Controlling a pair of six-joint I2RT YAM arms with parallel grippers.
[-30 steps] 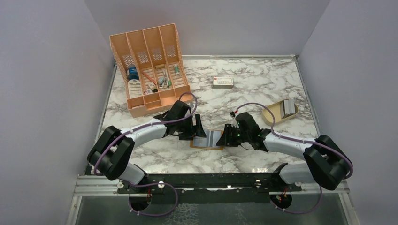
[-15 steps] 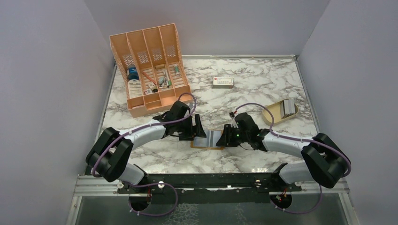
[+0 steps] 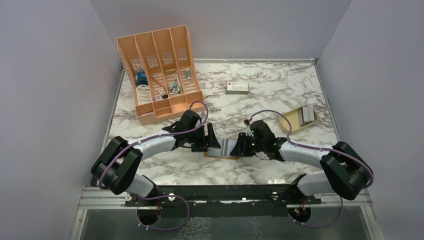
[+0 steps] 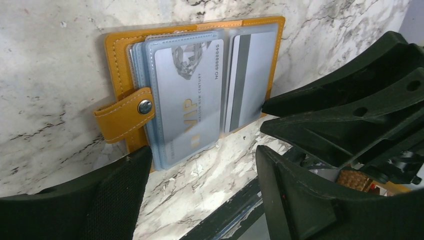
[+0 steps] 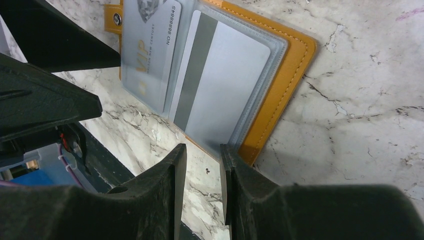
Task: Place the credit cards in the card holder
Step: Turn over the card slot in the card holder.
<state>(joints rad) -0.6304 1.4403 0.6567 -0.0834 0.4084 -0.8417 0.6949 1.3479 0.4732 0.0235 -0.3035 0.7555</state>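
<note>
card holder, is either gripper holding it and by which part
Seemingly nothing held: left gripper open by the card holder, right gripper narrowly open at its corner, only table in the gap.

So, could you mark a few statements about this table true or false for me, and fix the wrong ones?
1. The card holder lies open on the marble table. True.
2. A VIP card sits in one of its clear sleeves. True.
3. The tan oval dish is empty. False: grey cards sit in it.
4. The left fingers clamp the strap. False: they stand wide apart, holding nothing.
5. The white box lies inside the orange desk organiser. False: it lies on the table, apart from it.
</note>
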